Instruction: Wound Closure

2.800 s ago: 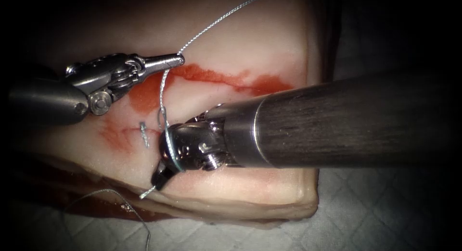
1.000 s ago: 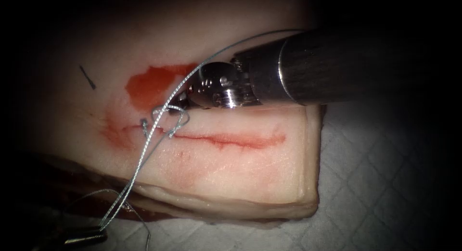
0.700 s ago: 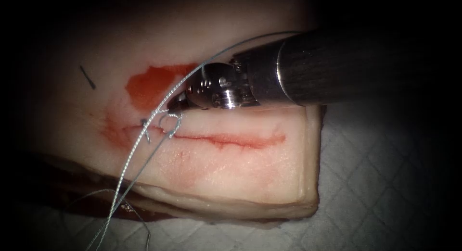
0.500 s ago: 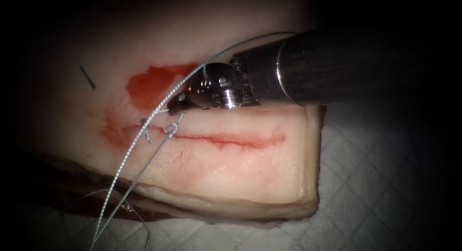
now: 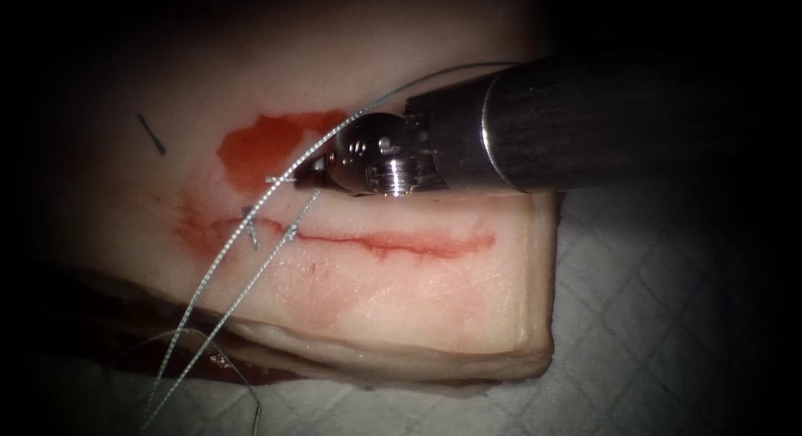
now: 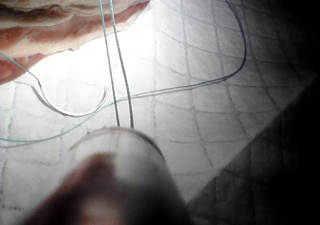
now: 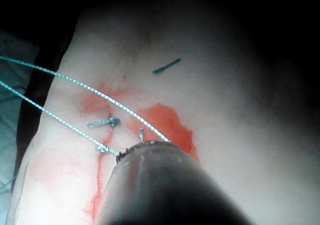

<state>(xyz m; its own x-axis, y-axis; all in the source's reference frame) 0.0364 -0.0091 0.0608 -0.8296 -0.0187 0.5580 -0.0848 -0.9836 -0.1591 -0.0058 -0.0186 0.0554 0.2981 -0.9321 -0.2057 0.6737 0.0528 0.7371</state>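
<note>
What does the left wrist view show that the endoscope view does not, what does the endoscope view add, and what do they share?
Left wrist view: the needle lies free on the cloth near the edge of the tissue, held by neither tool, and two strands of thread run to the left tool. Endoscope view: the cut, a knot at its left end, red fluid, and the right tool with its jaws shut on the thread above the knot. Shared: the tissue, the cloth and the two taut strands.
</note>
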